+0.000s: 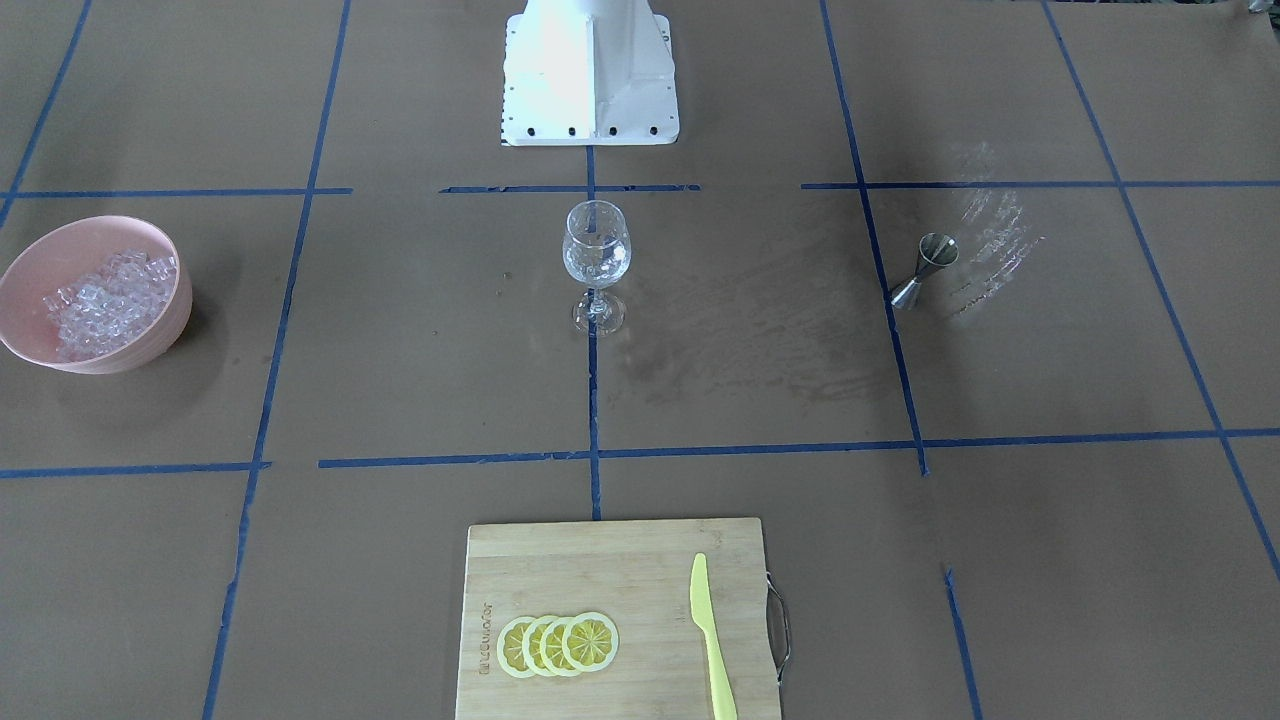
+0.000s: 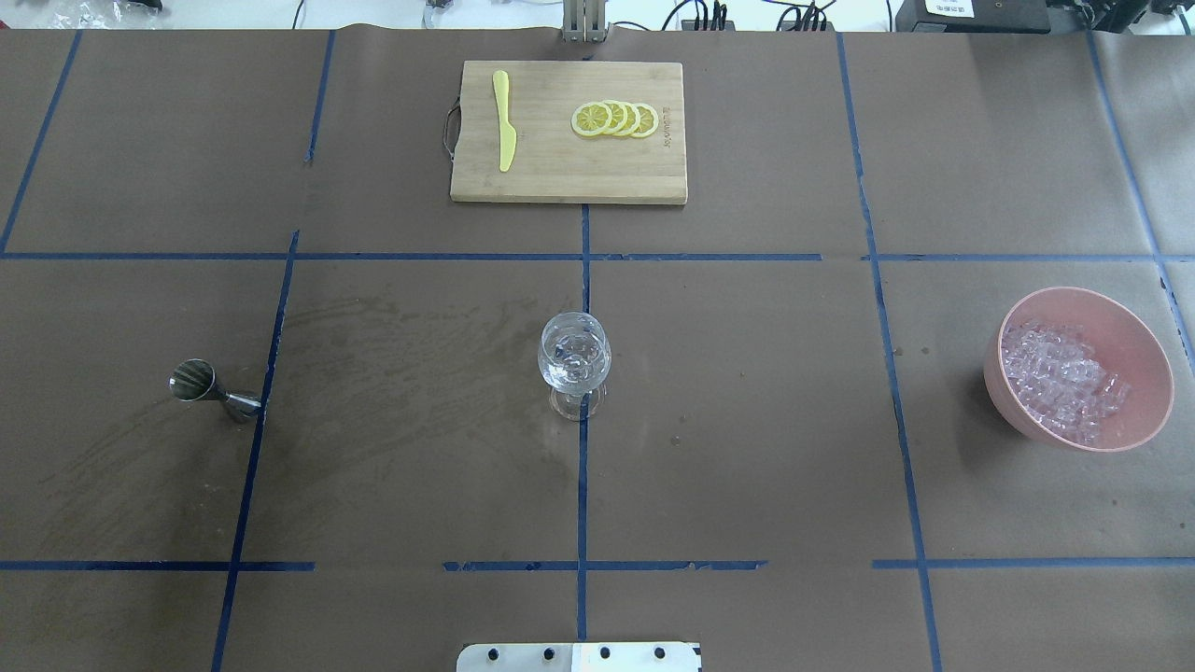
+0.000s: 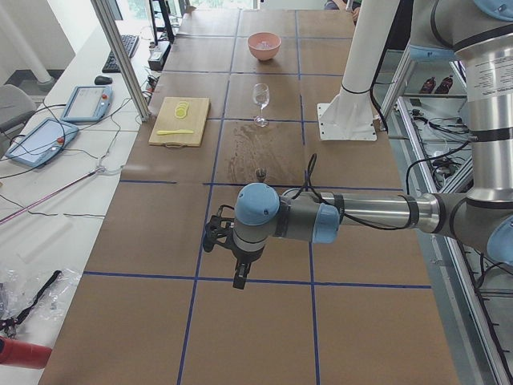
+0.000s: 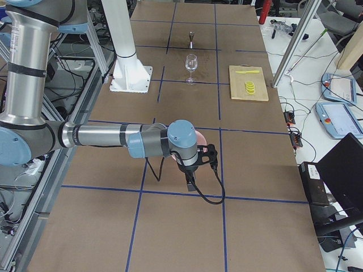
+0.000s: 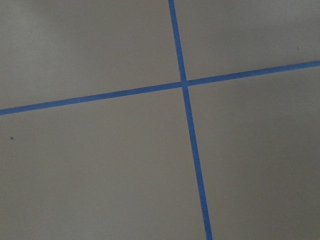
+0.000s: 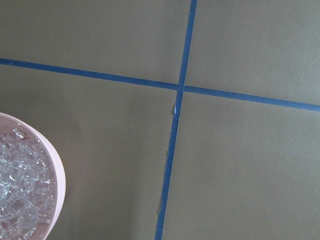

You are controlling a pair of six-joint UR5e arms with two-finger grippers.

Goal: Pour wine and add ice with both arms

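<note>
A clear stemmed wine glass (image 1: 596, 262) (image 2: 574, 362) stands at the table's middle. The ice (image 1: 110, 300) (image 2: 1060, 378) lies heaped in a pink bowl (image 1: 150, 345) (image 2: 1134, 345) on the robot's right; it also shows in the right wrist view (image 6: 20, 190). A steel jigger (image 1: 925, 268) (image 2: 210, 390) stands on the robot's left. My left gripper (image 3: 239, 277) hangs over bare table, far from the jigger. My right gripper (image 4: 190, 184) hangs near the bowl. Both show only in side views, so I cannot tell whether they are open or shut.
A wooden cutting board (image 1: 560, 570) (image 2: 560, 173) at the far edge carries lemon slices (image 1: 557, 643) and a yellow knife (image 1: 710, 630). The white base block (image 1: 590, 70) sits behind the glass. Blue tape lines grid the brown table. No bottle shows.
</note>
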